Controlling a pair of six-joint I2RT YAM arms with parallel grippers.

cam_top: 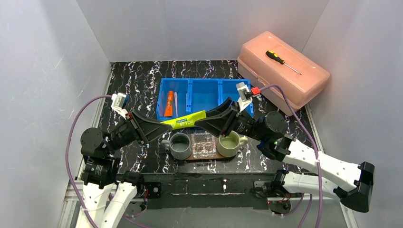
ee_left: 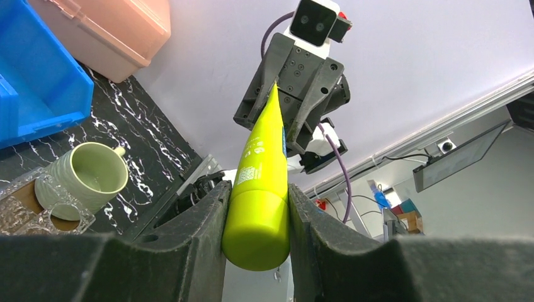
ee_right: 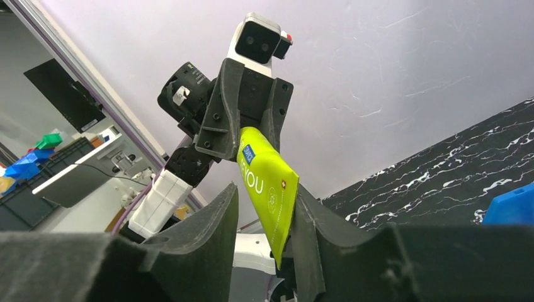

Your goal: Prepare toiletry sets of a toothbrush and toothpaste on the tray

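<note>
Green tube (cam_top: 187,120): left hand (cam_top: 167,127) grips, right hand (cam_top: 200,120) straddles.

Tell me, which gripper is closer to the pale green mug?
The right. The right gripper hangs close by the pale green mug, up and left of it in the overhead view. The left gripper is farther off, on the far side of the grey mug.

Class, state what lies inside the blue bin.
The blue bin holds an orange tube and a whitish toothbrush in its left compartment; the right gripper covers part of the right compartment.
</note>
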